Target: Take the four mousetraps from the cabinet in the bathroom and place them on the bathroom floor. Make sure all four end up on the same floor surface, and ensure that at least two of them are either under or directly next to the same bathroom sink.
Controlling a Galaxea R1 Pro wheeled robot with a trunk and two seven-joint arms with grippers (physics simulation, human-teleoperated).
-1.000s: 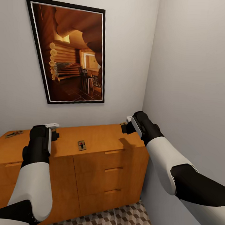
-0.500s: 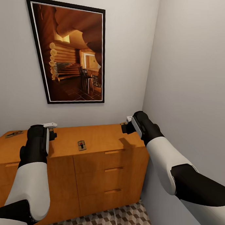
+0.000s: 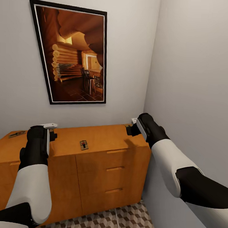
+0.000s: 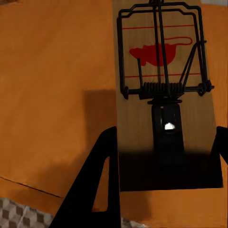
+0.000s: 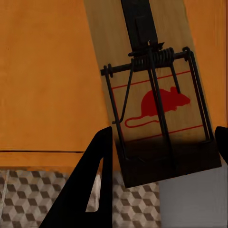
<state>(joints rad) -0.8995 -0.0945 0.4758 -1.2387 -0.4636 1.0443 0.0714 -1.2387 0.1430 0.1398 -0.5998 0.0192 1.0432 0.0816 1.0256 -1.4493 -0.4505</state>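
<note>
Since half a second ago the head view has shifted a little, so the framed picture (image 3: 71, 54) and the cabinet (image 3: 101, 166) sit slightly differently, while both arms hang over the cabinet top much as they did. The cabinet is orange-brown wood with bar-handled drawers, pushed into a corner of plain grey walls; cube-patterned bathroom floor (image 3: 122, 220) shows at its foot. One mousetrap (image 3: 83, 145) lies flat near the front edge of the top, between the arms, and another (image 3: 17, 134) lies at the far left end, too small to make out well.

In the wrist views, the left gripper (image 4: 164, 156) has a mousetrap (image 4: 164, 76) between its dark fingers (image 4: 97, 185), and the right gripper (image 5: 164, 156) has one (image 5: 152, 95) likewise; each far finger is cut off by the frame, so I cannot tell whether either grip is closed on the board. Both boards carry a printed red mouse between red lines, with no readable writing.
</note>
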